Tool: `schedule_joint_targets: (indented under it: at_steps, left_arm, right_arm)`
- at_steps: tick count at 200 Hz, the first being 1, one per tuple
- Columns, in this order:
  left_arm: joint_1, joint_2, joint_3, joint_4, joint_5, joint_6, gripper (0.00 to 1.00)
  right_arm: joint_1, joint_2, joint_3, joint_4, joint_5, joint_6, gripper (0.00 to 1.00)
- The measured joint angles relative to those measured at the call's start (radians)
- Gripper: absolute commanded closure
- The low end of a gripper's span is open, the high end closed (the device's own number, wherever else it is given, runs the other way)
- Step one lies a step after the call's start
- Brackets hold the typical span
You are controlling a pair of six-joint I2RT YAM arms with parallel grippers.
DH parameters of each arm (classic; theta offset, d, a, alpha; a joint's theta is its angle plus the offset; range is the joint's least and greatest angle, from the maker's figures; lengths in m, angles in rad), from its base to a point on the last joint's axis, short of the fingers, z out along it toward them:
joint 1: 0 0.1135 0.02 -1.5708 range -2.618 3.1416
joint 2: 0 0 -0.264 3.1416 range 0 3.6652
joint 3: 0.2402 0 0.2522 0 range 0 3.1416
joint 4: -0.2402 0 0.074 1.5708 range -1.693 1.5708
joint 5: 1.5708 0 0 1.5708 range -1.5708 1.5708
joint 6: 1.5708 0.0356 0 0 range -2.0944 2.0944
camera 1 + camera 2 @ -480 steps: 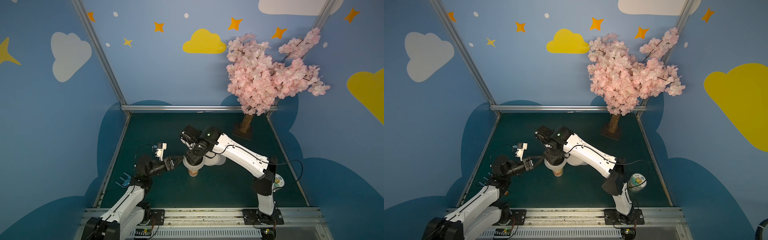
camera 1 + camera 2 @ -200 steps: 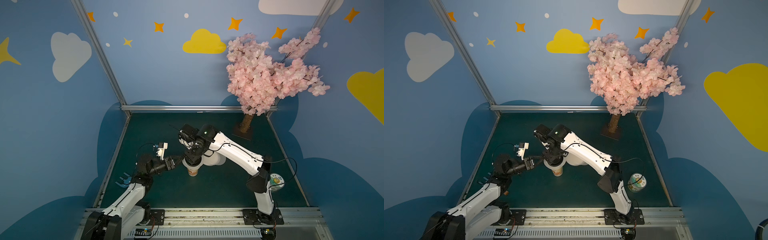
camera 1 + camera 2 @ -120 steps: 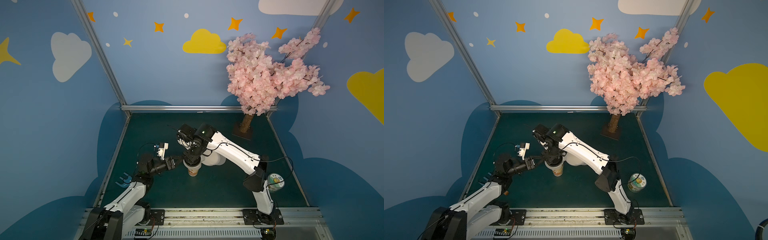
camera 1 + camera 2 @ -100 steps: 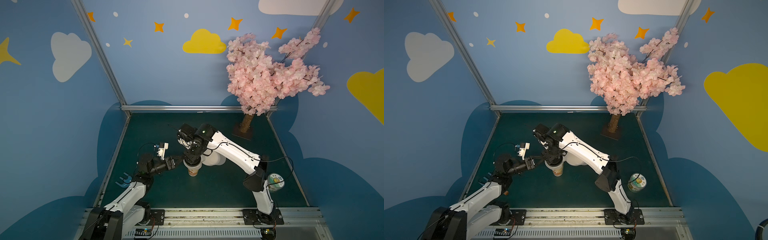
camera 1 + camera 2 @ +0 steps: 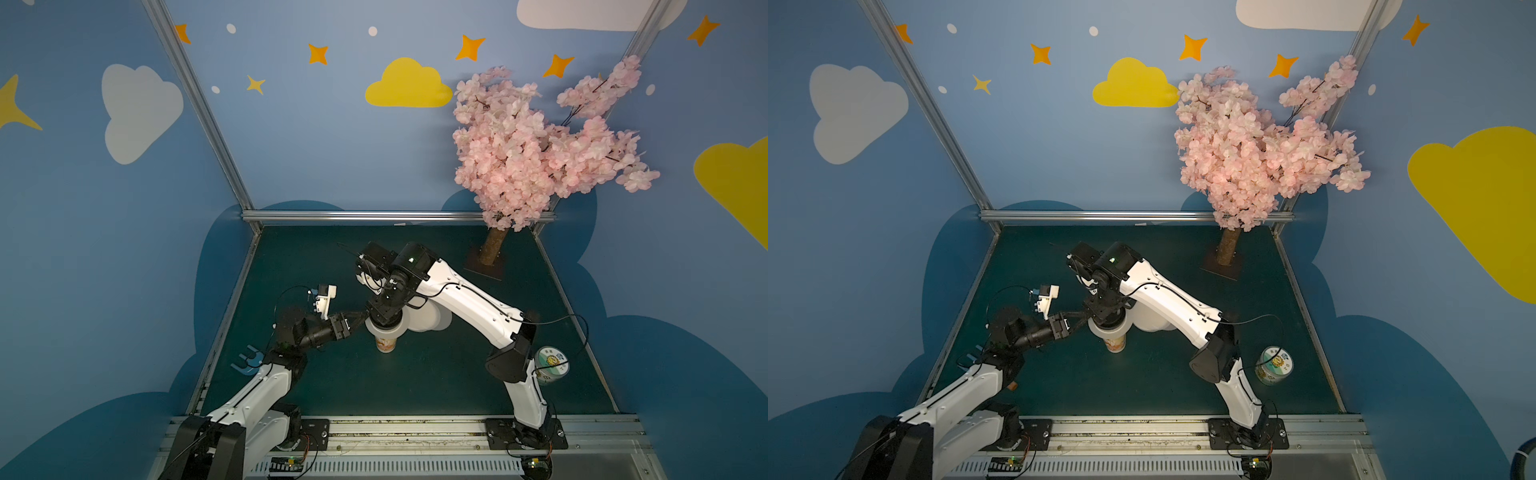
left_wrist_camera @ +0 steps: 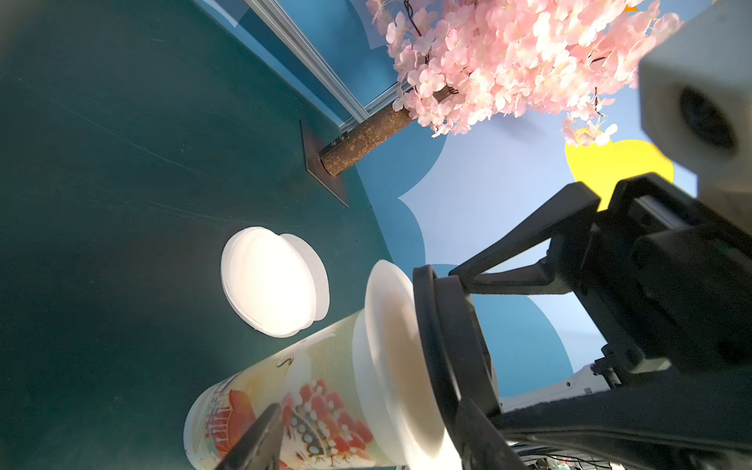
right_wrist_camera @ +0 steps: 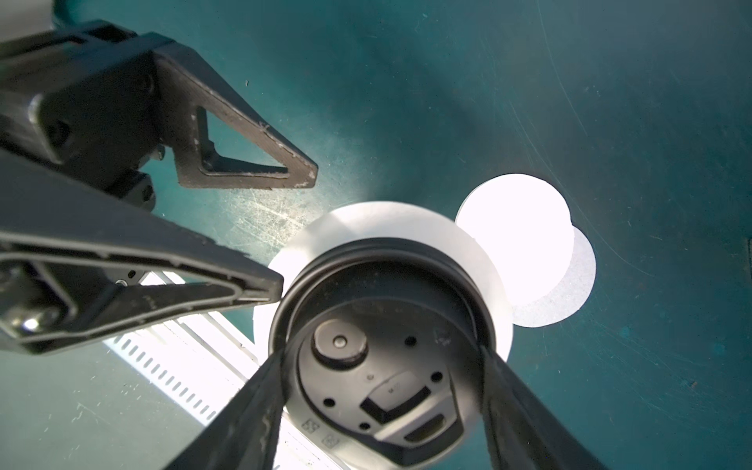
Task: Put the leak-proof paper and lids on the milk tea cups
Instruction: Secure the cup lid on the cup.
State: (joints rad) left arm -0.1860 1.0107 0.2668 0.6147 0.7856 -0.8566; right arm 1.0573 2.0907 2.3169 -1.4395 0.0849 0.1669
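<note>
Sky-painted booth: tree, tin, lid
A pink cherry-blossom tree (image 5: 540,141) stood on a brown base plate (image 5: 494,272) at the dark green mat's (image 5: 415,395) far right corner. A squat green-and-white tin (image 5: 555,361) stood near the mat's right edge. A black round plastic lid (image 7: 378,325) showed a recessed top with small holes. Blue walls (image 5: 311,145) bore clouds and stars.

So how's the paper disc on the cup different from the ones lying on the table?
The cup disc sits raised on the cup, under the black lid; the table discs lie uncovered on the green mat. The cup disc bends down at its edge; the table discs lie flat, overlapping. All are thin, white and round.
</note>
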Motion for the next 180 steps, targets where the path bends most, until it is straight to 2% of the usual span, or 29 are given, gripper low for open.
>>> schedule_joint_targets:
  at_steps: [180]
  left_arm:
    - [0.000,-0.010,0.000,-0.001,0.002,0.000,0.31]
  right_arm:
    - [-0.002,0.025,0.000,-0.022,-0.018,-0.011,0.37]
